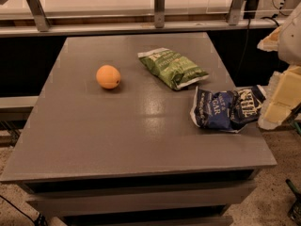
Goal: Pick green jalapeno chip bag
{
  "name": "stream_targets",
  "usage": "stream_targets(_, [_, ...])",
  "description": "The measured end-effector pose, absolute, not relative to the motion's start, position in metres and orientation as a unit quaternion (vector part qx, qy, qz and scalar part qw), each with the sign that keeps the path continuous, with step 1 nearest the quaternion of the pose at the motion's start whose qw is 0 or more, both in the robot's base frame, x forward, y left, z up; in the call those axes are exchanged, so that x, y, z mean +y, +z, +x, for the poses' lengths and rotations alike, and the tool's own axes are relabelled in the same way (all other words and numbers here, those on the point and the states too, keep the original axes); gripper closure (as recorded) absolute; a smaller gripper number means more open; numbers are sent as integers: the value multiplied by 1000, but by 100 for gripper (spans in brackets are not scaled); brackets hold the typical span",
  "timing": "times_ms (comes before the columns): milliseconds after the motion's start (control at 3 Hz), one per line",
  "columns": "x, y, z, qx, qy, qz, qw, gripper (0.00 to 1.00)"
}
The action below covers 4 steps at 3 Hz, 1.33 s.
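The green jalapeno chip bag (172, 68) lies flat on the grey table (117, 135), right of centre towards the back, with its pale label band at the far left end. My gripper (276, 101) is at the right edge of the view, beside the table's right side. It is right of and nearer than the green bag, with a dark blue bag between them. It holds nothing that I can see.
A dark blue chip bag with white lettering (225, 109) lies crumpled at the table's right edge, next to the gripper. An orange ball (108, 76) sits left of the green bag. A railing with metal posts (159, 6) runs behind the table.
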State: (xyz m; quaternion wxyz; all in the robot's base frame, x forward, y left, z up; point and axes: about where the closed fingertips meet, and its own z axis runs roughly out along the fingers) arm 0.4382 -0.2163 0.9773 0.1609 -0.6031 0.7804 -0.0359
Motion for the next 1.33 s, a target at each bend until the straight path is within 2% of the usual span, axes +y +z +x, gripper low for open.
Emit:
stream_targets(667, [-209,979,456,771,-36,-610,179,0])
stream_targets(1333, [-191,958,543,754,-14,-613,235,0])
